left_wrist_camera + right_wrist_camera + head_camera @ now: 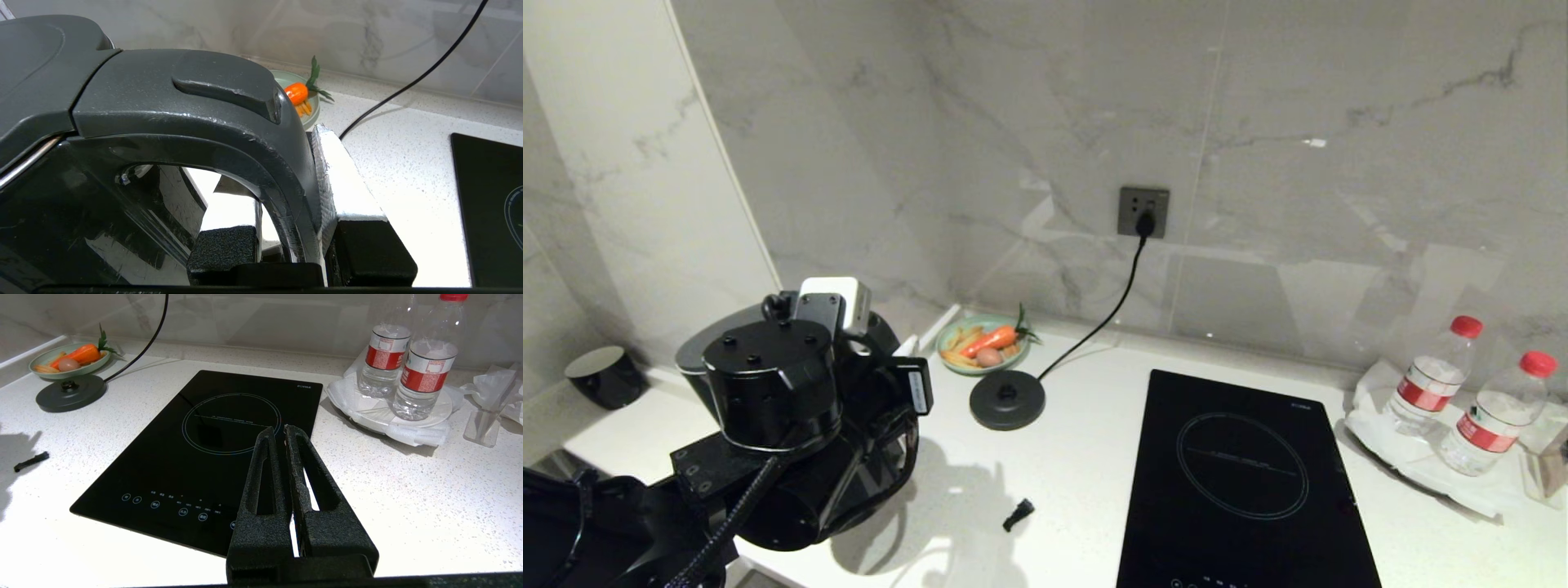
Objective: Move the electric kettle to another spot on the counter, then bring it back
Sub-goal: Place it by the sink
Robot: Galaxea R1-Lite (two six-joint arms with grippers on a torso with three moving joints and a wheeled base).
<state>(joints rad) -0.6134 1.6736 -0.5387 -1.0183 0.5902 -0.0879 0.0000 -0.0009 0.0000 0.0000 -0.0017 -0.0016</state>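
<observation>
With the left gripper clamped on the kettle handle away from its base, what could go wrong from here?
1. The left gripper pinches only the handle's thin loop, so the kettle might swing or slip when carried.
2. Returning it, the kettle could catch the cord or land off-centre on the base.
3. The bowl sits right behind the base, and a small black piece lies on the counter; either could get knocked.

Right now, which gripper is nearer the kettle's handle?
Left. The left gripper is clamped on the electric kettle handle; the right gripper is held in front of the cooktop.
</observation>
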